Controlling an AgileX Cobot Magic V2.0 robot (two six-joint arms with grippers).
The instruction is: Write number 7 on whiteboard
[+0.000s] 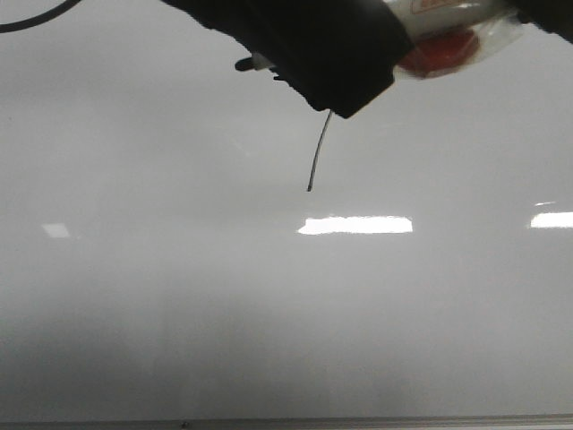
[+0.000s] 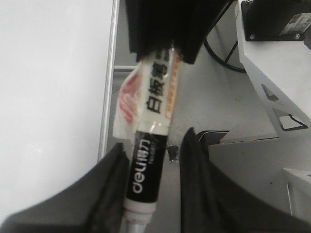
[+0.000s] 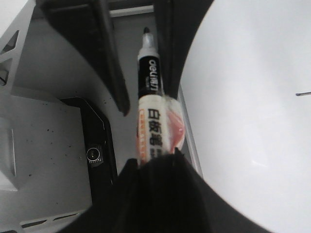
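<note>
Right pincer (image 3: 155, 165) pinching marker (image 3: 151, 121); number 7 (image 1: 317, 152) top hidden on whiteboard (image 1: 179, 313).

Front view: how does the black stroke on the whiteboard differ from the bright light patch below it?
The black stroke is thin, dark and nearly upright; the light patch is wide, white and level. The stroke's top hides behind the dark arm; the patch shows whole. Both lie on the whiteboard.
</note>
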